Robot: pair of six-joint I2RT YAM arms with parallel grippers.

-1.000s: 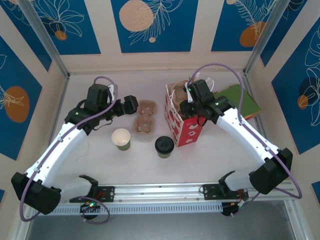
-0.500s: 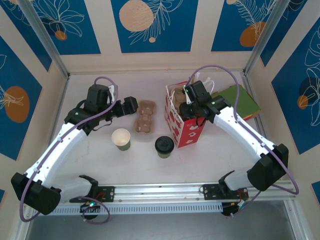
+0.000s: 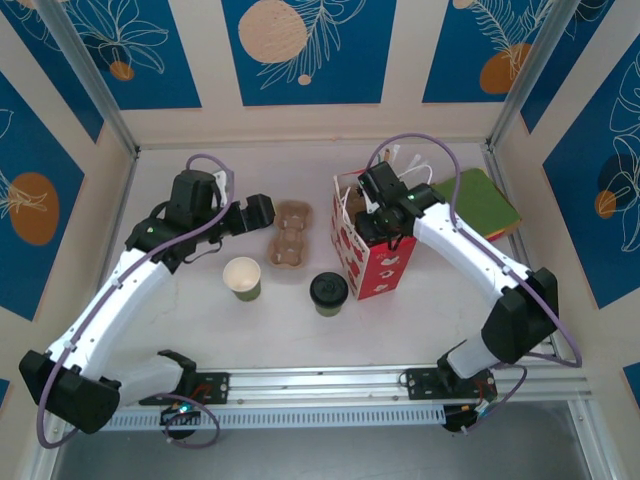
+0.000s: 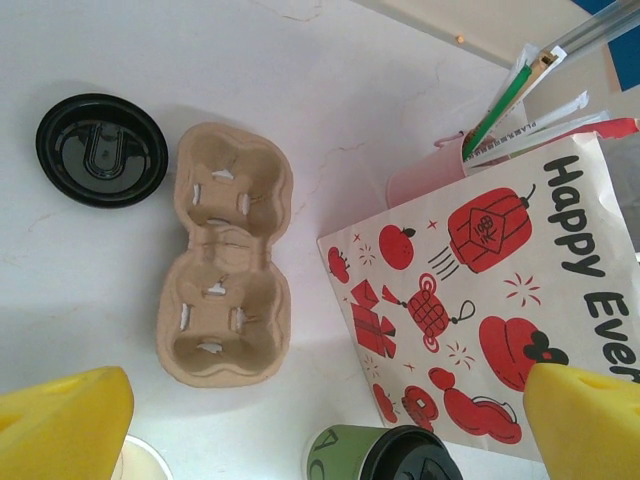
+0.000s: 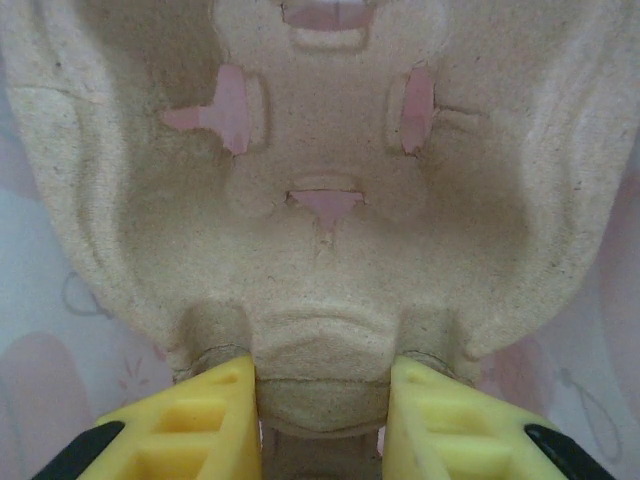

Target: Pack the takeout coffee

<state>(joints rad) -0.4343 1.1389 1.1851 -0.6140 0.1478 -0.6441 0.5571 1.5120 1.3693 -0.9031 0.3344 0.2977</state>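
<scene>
Pulp carrier [image 5: 320,200] pinched at its middle by right hand [image 5: 320,400], seemingly inside bag [image 3: 372,262]; left hand [image 3: 258,210] spread wide, empty.

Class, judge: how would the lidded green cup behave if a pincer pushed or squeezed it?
Upright and seemingly narrower below its lid, the cup would probably tip under a high push. Its paper wall likely dents under a hard squeeze. The lid looks seated, perhaps stiffening the rim.

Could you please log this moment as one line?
left gripper: open near loose carrier | right gripper: shut on bagged carrier in bag | takeout coffee: on table, unpacked
</scene>
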